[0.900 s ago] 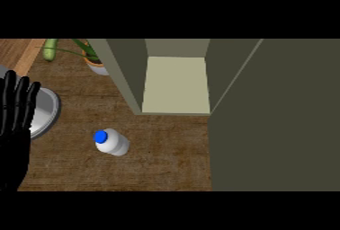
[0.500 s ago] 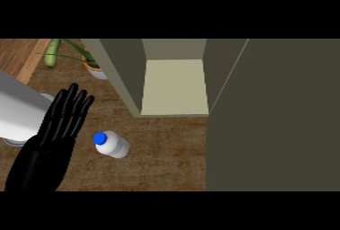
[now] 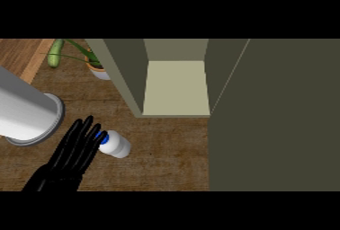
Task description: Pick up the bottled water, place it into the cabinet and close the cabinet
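Note:
The bottled water (image 3: 118, 145) is white with a blue cap and stands on the wooden counter (image 3: 166, 157), in front of the cabinet and to its left. My left hand (image 3: 72, 157) comes up from the lower left with straight fingers. Its fingertips (image 3: 90, 128) lie against the left side of the bottle's cap and cover part of it. The hand is open and holds nothing. The cabinet (image 3: 176, 87) stands open, showing a pale bare shelf. Its dark door (image 3: 275, 112) swings out and fills the right side. My right hand is out of sight.
A large grey cylinder with a ringed end (image 3: 26, 114) slants in from the left edge, just beside the hand. A potted plant (image 3: 98, 71) and a long green vegetable (image 3: 56, 53) sit at the back left, next to the cabinet's left wall.
My left hand has moved right from the left edge until its fingertips reach the bottle's cap. The grey cylinder has come further into view. The bottle has stayed put.

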`<state>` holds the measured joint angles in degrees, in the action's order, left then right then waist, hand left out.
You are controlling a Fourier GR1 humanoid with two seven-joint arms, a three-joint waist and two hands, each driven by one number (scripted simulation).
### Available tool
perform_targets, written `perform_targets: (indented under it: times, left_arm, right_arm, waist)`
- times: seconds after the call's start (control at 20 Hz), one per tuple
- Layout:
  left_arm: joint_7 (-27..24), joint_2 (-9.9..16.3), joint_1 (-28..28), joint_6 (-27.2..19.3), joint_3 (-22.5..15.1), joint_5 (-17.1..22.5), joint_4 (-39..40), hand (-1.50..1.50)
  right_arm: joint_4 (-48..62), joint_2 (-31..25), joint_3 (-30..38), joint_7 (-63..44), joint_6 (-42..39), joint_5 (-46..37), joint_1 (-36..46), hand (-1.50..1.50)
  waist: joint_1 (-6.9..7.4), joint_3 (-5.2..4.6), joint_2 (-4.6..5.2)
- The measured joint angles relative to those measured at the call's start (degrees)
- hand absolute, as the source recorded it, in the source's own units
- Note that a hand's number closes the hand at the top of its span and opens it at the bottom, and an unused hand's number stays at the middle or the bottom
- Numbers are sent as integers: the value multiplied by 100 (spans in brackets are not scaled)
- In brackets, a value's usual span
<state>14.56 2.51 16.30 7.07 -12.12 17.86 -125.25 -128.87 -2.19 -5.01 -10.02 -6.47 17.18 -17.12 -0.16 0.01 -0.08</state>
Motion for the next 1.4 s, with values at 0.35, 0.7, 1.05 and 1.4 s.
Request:
perform_targets:
  times: [0.35, 0.7, 1.05, 1.4]
  left_arm:
    - [-216, 250, 689, 435, 258, 340, -215, -150]
    - [-451, 329, 1086, 709, 447, 433, -248, -150]
    - [-757, 460, 1127, 1109, 976, 770, 20, -150]
    - [-1154, 406, 885, 1281, 1439, 732, 761, -150]
  right_arm:
    - [-259, 55, -75, 55, -193, 162, -519, -150]
    - [-78, 119, -218, 599, -508, 25, -973, -150]
    - [-25, 114, -255, 876, -652, -62, -1147, -150]
    - [59, 91, -220, 1201, -820, -96, -1366, -150]
  waist:
    - [17, 0, -1]
    - [14, -4, -5]
    - [15, -7, -3]
    - [4, -6, -1]
